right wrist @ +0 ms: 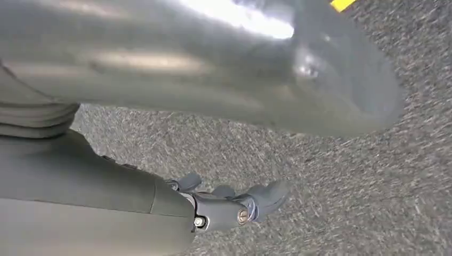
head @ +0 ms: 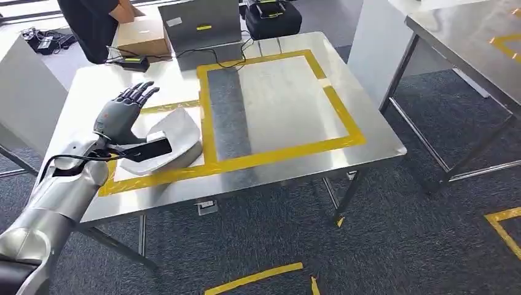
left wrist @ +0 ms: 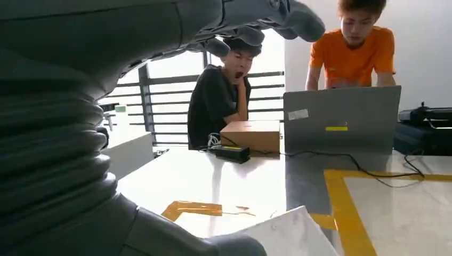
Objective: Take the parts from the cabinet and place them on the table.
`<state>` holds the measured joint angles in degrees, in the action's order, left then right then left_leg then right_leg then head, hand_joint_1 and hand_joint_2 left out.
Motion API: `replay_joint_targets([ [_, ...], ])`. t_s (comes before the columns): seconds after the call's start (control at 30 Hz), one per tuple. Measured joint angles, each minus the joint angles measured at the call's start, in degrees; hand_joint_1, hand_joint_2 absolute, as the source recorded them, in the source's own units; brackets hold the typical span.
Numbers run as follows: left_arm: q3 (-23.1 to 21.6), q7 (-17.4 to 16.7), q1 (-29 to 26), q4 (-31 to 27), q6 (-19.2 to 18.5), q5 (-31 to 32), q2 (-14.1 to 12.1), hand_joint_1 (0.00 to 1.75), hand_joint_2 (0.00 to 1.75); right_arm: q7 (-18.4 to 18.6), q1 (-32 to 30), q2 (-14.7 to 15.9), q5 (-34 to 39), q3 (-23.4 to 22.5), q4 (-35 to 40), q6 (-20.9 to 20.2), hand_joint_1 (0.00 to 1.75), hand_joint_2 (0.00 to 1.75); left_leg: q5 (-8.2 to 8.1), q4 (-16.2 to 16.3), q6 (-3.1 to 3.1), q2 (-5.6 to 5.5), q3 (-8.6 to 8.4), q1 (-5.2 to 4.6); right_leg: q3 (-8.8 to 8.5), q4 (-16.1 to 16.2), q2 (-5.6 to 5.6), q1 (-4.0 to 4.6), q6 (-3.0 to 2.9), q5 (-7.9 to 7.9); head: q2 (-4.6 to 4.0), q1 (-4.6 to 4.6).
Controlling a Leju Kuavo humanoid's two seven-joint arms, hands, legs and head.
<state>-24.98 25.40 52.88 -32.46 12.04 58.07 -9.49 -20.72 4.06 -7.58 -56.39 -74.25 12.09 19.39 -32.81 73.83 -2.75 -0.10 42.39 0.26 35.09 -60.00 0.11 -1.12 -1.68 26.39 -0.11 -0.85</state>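
Note:
A white curved part (head: 175,132) lies on the steel table (head: 295,55), at its left side, partly over the yellow tape frame (head: 270,157). My left hand (head: 121,112) hovers just left of the part with its fingers spread and holds nothing. In the left wrist view the same hand (left wrist: 64,133) looms large, its fingers (left wrist: 277,16) apart from the thumb, and a corner of the white part (left wrist: 290,237) shows beneath. My right hand (right wrist: 224,205) hangs over grey carpet, fingers loosely apart with nothing in them.
At the table's far edge stand a grey laptop (head: 199,24), a cardboard box (head: 142,35), a black power adapter (head: 134,62) with cables and a black case (head: 273,17). Two people (left wrist: 224,101) are behind the table. A second steel table (head: 473,43) stands at the right.

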Motion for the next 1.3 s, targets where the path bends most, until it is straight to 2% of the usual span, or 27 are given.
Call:
replay_joint_targets([
  [0.03,-0.07,0.0,-0.15,0.13,0.13,0.02,0.04,0.0,1.75,0.02,-0.01,0.0,0.0,0.0,0.0,0.02,0.0,0.0,-1.02,2.77,-0.04,0.0,0.84,0.0,0.38,-0.03,0.0,0.0,0.05,-0.27,0.0,-0.04],
  [0.07,-0.11,-0.02,-0.25,0.22,0.15,0.04,0.09,0.0,1.75,0.07,-0.03,0.0,0.0,0.0,0.0,0.02,0.0,0.0,-0.78,2.85,-0.02,0.0,0.41,0.02,0.68,-0.04,0.02,0.0,0.12,-0.54,0.0,-0.02],
  [0.13,-0.22,-0.11,-0.16,0.22,0.33,0.2,0.24,0.0,1.75,0.09,-0.02,-0.04,0.0,0.0,0.0,0.07,0.0,0.0,2.6,-4.55,0.41,0.0,-4.53,0.0,1.13,-0.04,0.02,0.0,0.39,-0.96,0.02,-0.02],
  [0.17,-0.26,-0.18,0.02,0.2,0.46,0.22,0.33,0.0,1.75,0.09,0.02,-0.13,0.0,0.0,0.0,0.07,0.0,0.0,4.55,-10.39,0.76,0.0,-8.21,-0.03,1.18,-0.04,0.02,0.0,0.6,-1.12,0.0,-0.02],
  [0.2,-0.28,-0.17,0.28,0.17,0.61,0.22,0.39,0.0,1.75,0.09,0.06,-0.22,0.0,0.0,0.0,0.07,0.0,0.0,4.05,-14.76,1.19,0.0,-10.41,-0.15,1.23,-0.04,-0.02,0.0,0.89,-1.32,0.0,0.0],
  [0.33,-0.33,-0.55,0.41,0.2,1.16,0.28,0.59,0.0,1.75,-0.06,0.09,-0.3,-0.22,0.0,0.0,0.0,0.0,0.0,5.06,-14.66,2.38,-0.13,-10.19,-0.87,1.42,0.51,0.0,-0.11,2.43,-2.4,0.0,0.0],
  [0.37,-0.33,-0.55,0.42,0.17,1.27,0.28,0.61,0.0,1.75,-0.11,0.07,-0.35,-0.26,0.0,0.0,0.0,0.0,0.0,5.81,-15.5,3.02,-0.02,-10.21,-0.34,1.57,0.54,0.08,0.2,2.81,-2.57,0.0,0.02],
  [0.4,-0.33,-0.5,0.42,0.11,1.44,0.28,0.63,0.0,1.75,-0.13,0.05,-0.39,-0.31,0.0,0.0,-0.02,0.0,0.0,6.33,-15.78,3.53,0.22,-10.07,-0.25,2.01,-0.4,0.11,0.02,2.92,-1.17,0.0,0.09],
  [0.43,-0.33,-0.48,0.41,0.04,1.62,0.28,0.63,0.0,1.75,-0.22,0.07,-0.44,-0.35,0.0,0.0,-0.09,0.0,0.0,6.74,-15.82,4.03,0.27,-9.63,-0.22,3.17,-3.37,0.09,0.05,3.01,1.62,0.0,0.28],
  [0.5,-0.33,-0.26,0.01,0.07,1.92,0.28,0.39,0.0,1.75,-0.48,0.01,-0.42,-0.48,0.0,0.0,-0.11,0.0,0.0,7.3,-15.65,4.2,0.32,-8.59,-0.3,6.39,-12.0,0.1,0.07,3.39,6.61,0.0,0.33],
  [0.53,-0.35,-0.07,-0.21,0.07,1.94,0.28,0.33,0.0,1.75,-0.63,-0.05,-0.39,-0.48,0.0,0.0,-0.11,0.0,0.0,7.52,-15.56,4.23,0.33,-8.16,-0.34,7.32,-14.82,0.11,0.09,3.5,7.81,0.0,0.33],
  [0.6,-0.35,0.04,-0.67,0.09,1.94,0.28,0.31,0.0,1.75,-0.87,-0.13,-0.42,-0.39,0.0,0.0,-0.11,0.0,0.0,7.92,-15.3,4.16,0.31,-7.4,-0.34,7.49,-16.78,0.1,0.08,3.58,8.11,0.0,0.37],
  [0.63,-0.35,-0.02,-0.85,0.2,2.01,0.81,0.31,0.0,1.75,-0.9,-0.09,-0.42,-0.13,0.0,0.0,-0.11,0.0,0.0,8.15,-15.09,4.07,0.29,-6.86,-0.3,5.98,-14.95,0.08,0.06,3.58,6.94,0.0,0.35],
  [0.7,-0.48,-0.24,-0.72,0.61,2.03,1.57,0.5,0.0,1.75,-0.87,0.08,-0.42,0.22,0.0,0.0,0.02,0.0,0.0,8.45,-14.5,3.71,0.28,-6.0,-0.2,-0.24,-5.44,0.01,-0.03,3.52,3.32,0.0,0.37],
  [0.73,-0.5,-0.26,-0.5,0.79,2.01,1.88,0.76,0.0,1.75,-0.83,0.23,-0.42,0.57,-0.02,0.0,0.13,0.0,0.0,8.58,-14.07,3.48,0.29,-5.68,-0.19,-3.24,-0.26,-0.04,-0.06,3.28,3.5,0.0,0.33],
  [0.8,-0.57,-0.33,-0.01,1.18,2.01,2.06,1.27,0.0,1.75,-0.74,0.27,-0.44,0.81,-0.04,0.0,0.24,0.0,0.0,9.0,-13.95,2.79,0.12,-5.43,-0.44,-2.6,-1.05,0.18,0.53,2.39,2.34,0.0,0.35],
  [0.9,-0.68,-0.52,0.76,1.64,2.03,2.16,1.97,0.0,1.75,-0.76,0.49,-0.48,1.09,-0.07,0.0,0.24,0.0,0.0,9.85,-14.24,1.56,-0.02,-5.04,-0.42,-2.19,-0.05,0.12,0.23,1.09,2.0,0.0,0.31],
  [0.93,-0.74,-0.42,0.82,1.77,2.03,2.16,1.99,0.0,1.75,-0.79,0.59,-0.57,1.11,-0.07,0.0,0.22,0.0,0.0,8.86,-13.58,1.18,-0.02,-4.55,-0.2,-2.03,0.15,0.05,0.09,0.65,1.55,0.0,0.29],
  [1.0,-0.81,-0.02,1.3,2.29,2.16,1.99,2.1,0.0,1.75,-0.9,0.62,-0.57,1.2,-0.13,0.0,-0.09,0.0,0.0,3.51,-7.42,0.51,0.01,-2.34,-0.05,-1.06,0.14,0.12,0.07,0.16,0.75,0.0,-0.07],
  [1.03,-0.83,0.0,1.35,2.47,2.19,1.92,2.21,0.0,1.75,-0.94,0.6,-0.57,1.24,-0.18,0.0,-0.22,0.0,0.0,1.9,-4.63,0.35,0.02,-1.35,0.02,-0.73,0.14,0.12,0.09,0.1,0.51,0.0,0.0],
  [1.07,-0.83,0.02,1.35,2.53,2.21,1.9,2.27,0.0,1.75,-0.94,0.6,-0.57,1.27,-0.2,0.0,-0.29,0.0,0.0,1.16,-3.2,0.28,0.01,-0.87,0.04,-0.56,0.13,0.12,0.09,0.11,0.39,0.0,0.0],
  [1.1,-0.87,0.2,1.3,2.78,2.25,1.9,2.53,0.0,1.75,-1.27,0.58,-0.55,1.44,-0.35,0.0,-1.01,0.0,0.0,-0.75,1.01,0.12,0.01,0.47,0.05,0.02,0.11,0.11,0.09,0.15,-0.01,0.02,-0.02],
  [1.13,-0.94,0.28,1.25,3.17,2.38,1.9,2.75,0.0,1.75,-1.66,0.6,-0.5,1.72,-0.57,0.0,-1.75,0.0,0.0,-1.19,3.1,0.04,0.02,0.71,0.1,0.58,0.08,0.07,0.09,0.22,-0.43,0.0,-0.02],
  [1.17,-0.98,0.35,1.23,3.39,2.51,1.9,2.97,0.0,1.75,-1.97,0.62,-0.5,1.77,-0.63,0.0,-2.32,0.0,0.0,-0.36,2.13,0.09,0.02,-0.44,0.15,1.03,0.07,0.06,0.09,0.31,-0.79,0.0,-0.02],
  [1.2,-1.01,0.35,1.29,3.58,2.67,1.9,3.28,0.0,1.75,-2.12,0.64,-0.48,1.75,-0.63,0.0,-2.82,0.0,0.0,1.33,-1.37,0.25,0.02,-3.07,0.15,1.39,0.06,0.05,0.09,0.44,-1.13,0.0,-0.02],
  [1.27,-1.03,0.17,1.63,3.8,2.75,1.88,3.76,0.0,1.75,-2.25,0.75,-0.46,1.77,-0.66,0.0,-3.61,0.0,0.0,4.33,-12.28,0.86,0.02,-10.37,0.12,1.74,0.06,0.05,0.09,0.84,-1.63,0.0,-0.02],
  [1.3,-1.05,-0.02,1.82,3.98,2.97,1.77,4.11,0.0,1.75,-2.34,0.82,-0.44,1.77,-0.66,0.0,-4.05,0.0,0.0,2.88,-14.63,1.26,0.01,-11.91,-0.08,1.94,0.14,0.02,0.1,1.23,-2.01,0.0,0.02],
])
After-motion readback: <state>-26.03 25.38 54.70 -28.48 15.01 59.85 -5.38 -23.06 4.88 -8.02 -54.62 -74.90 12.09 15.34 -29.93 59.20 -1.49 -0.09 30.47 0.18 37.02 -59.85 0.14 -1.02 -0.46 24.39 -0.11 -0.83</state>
